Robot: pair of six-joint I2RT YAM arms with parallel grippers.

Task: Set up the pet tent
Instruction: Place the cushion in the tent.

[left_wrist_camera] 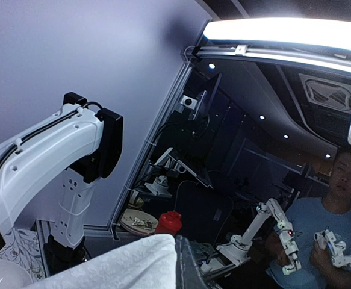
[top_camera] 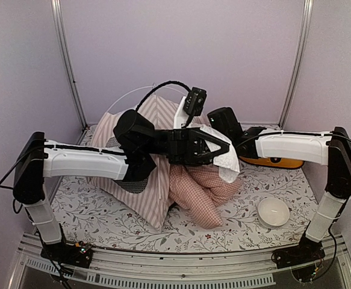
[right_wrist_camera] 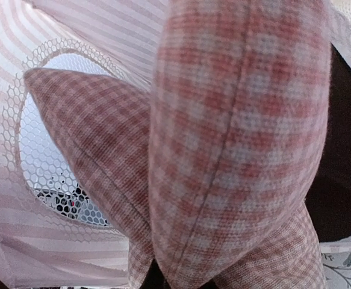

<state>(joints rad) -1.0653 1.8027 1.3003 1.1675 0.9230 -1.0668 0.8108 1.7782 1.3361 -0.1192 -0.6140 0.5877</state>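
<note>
Cushion (right_wrist_camera: 235, 150): before pet tent (top_camera: 154, 186) mesh window (right_wrist_camera: 43, 174).
Left gripper (top_camera: 220, 144): pinching white cloth (top_camera: 229, 164).
Right gripper (top_camera: 185, 115): fingers together, over tent.

Top external looks down from 6 o'clock, wide. Left wrist faces 3 o'clock and upward, sharing the right arm (left_wrist_camera: 49, 162). Right wrist sits close on the checked cushion (right_wrist_camera: 241, 138) and pet tent (right_wrist_camera: 18, 72) — both visible from above.

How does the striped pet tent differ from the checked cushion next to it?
The pet tent is striped, the cushion checked. The pet tent has a mesh window; the cushion has none. The pet tent is thin, slumped fabric; the cushion is plump. Both are pink and white.
</note>
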